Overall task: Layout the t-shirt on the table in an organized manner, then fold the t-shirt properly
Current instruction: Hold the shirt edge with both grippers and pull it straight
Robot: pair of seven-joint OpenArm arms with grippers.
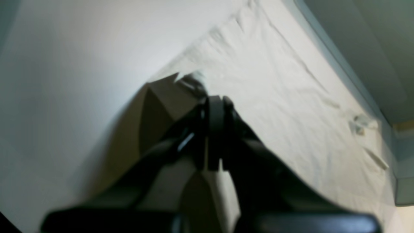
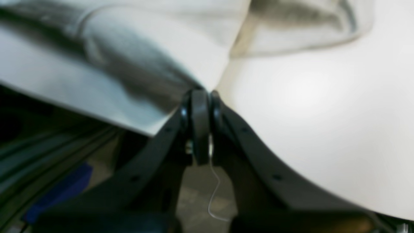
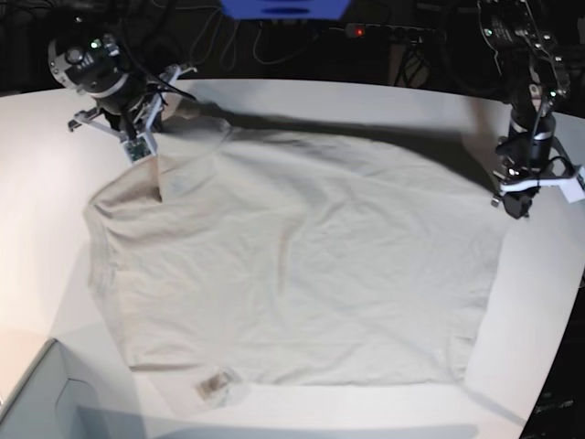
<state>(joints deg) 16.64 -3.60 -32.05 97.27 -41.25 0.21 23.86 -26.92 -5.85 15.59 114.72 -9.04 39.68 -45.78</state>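
The light grey-beige t-shirt (image 3: 302, 256) lies spread almost flat over the white table (image 3: 302, 101), with its small label (image 3: 215, 384) at the near edge. My right gripper (image 3: 144, 160) is at the shirt's far left corner. In the right wrist view this gripper (image 2: 200, 94) is shut on the t-shirt (image 2: 145, 38) at its edge, and the cloth rises off the table (image 2: 307, 113). My left gripper (image 3: 514, 208) is at the shirt's far right corner. The left wrist view shows it (image 1: 215, 101) shut on a raised fold of the t-shirt (image 1: 275, 81).
A pale box corner (image 3: 37, 393) sits at the near left of the table. Cables and a blue object (image 3: 283, 7) lie behind the curved far edge. The table edge (image 1: 343, 64) runs close beside the shirt on the side opposite the label (image 1: 359, 124).
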